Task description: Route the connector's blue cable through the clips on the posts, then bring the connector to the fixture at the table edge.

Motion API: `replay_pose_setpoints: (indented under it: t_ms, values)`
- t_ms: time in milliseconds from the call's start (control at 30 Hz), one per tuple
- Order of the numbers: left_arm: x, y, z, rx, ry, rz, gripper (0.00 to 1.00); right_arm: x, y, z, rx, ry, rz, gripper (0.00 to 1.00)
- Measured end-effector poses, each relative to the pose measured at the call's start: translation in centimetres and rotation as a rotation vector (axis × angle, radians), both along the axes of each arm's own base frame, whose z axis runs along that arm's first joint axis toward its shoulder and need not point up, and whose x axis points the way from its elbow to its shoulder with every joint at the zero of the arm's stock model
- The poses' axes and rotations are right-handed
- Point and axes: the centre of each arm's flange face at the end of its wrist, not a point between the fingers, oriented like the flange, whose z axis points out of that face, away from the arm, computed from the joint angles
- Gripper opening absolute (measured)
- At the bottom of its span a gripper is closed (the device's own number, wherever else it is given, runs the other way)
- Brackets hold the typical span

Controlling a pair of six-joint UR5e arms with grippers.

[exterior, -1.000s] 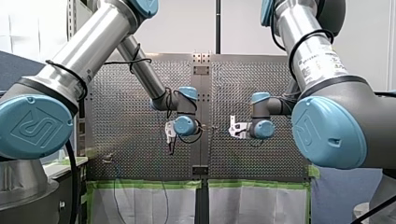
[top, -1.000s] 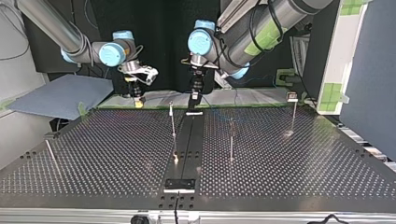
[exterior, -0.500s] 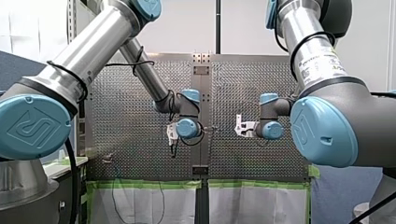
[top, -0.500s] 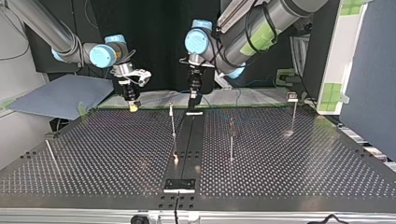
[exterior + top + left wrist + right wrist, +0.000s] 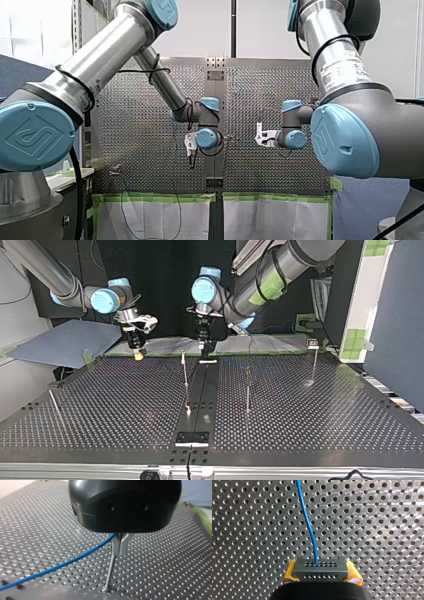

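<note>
FROM THE WRISTS: My right gripper (image 5: 321, 576) shows only slivers of yellow pad (image 5: 289, 576) either side of the grey rectangular plastic connector (image 5: 320, 569), and the thin blue cable (image 5: 308, 522) runs off past the edge. The black housing of my left gripper (image 5: 119, 551) covers the roots of its metal fingers (image 5: 119, 543). Seen from across the table, the clips on the slender metal posts (image 5: 185, 372) are too small to make out.

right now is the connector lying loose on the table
No, the connector sits clamped between the yellow pads of my right tool, with the blue cable running out of it.
</note>
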Motion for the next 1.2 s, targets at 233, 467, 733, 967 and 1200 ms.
replay_pose_setpoints:
  t_ms: [233, 467, 733, 967, 1200]
  values:
    - [1.6, -0.4, 0.8, 0.003, -0.010, 0.012, 0.00, -0.2, -0.1, 0.0, -0.002, 0.000, -0.003, 0.00]
    - [2.4, 0.0, 0.8, 0.003, -0.010, 0.014, 0.00, -0.1, -0.3, 0.1, -0.005, -0.004, -0.004, 0.00]
    - [2.6, 0.3, 0.3, 0.011, -0.002, 0.016, 0.00, -0.1, -0.3, 0.2, -0.005, -0.005, -0.004, 0.00]
    - [3.8, 0.5, 0.9, 0.001, -0.014, 0.015, 0.00, -0.2, -0.4, 0.3, -0.003, -0.005, -0.005, 0.00]
    - [5.1, 1.0, 1.4, -0.001, -0.012, 0.013, 0.00, -0.4, -0.7, 0.4, 0.005, 0.003, -0.010, 0.00]
